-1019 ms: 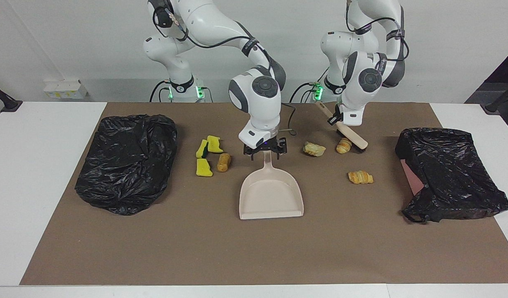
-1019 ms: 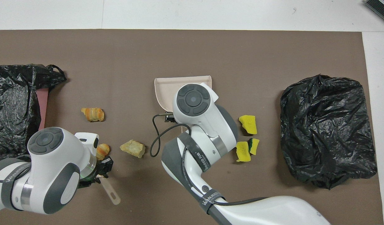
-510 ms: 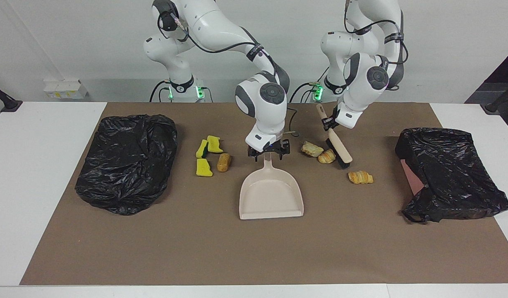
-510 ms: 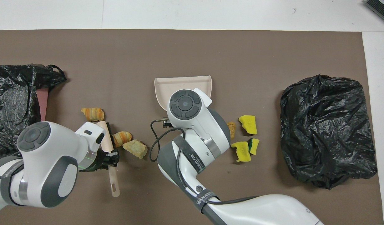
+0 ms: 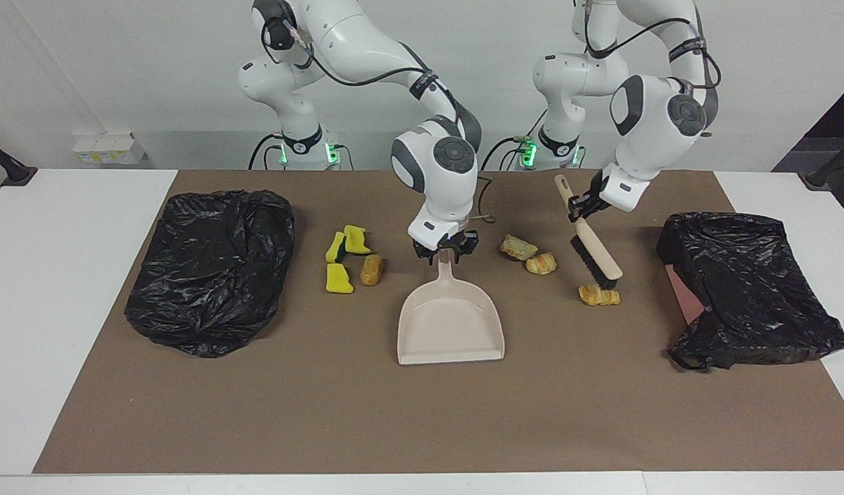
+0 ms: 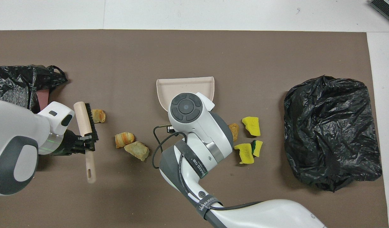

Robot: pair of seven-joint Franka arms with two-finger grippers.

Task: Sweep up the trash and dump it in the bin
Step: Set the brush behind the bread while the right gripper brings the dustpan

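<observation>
Gripping the handle of the brush (image 5: 592, 246), the left gripper (image 5: 581, 207) hung over the mat toward the left arm's end of the table from the dustpan (image 5: 451, 328), its fingers closed on the handle. The brush slanted down so that its black bristles hung above the mat near a croissant piece (image 5: 598, 295), probably so a stroke could push that piece toward the dustpan. The right gripper (image 5: 446, 249) was closing on the dustpan's handle, the pan flat on the mat with its open mouth turned away from the robots, apparently to steady it as a catcher.

None of the trash lay in the dustpan. Two bread pieces (image 5: 530, 254) sat together between the dustpan handle and the brush. A fourth bread piece (image 5: 372, 269) and three yellow sponge bits (image 5: 342, 260) lay toward the right arm's end from the dustpan handle. Black bin bags (image 5: 210, 270) rested well apart from the dustpan at both ends of the table, so dumping looked some way off.
</observation>
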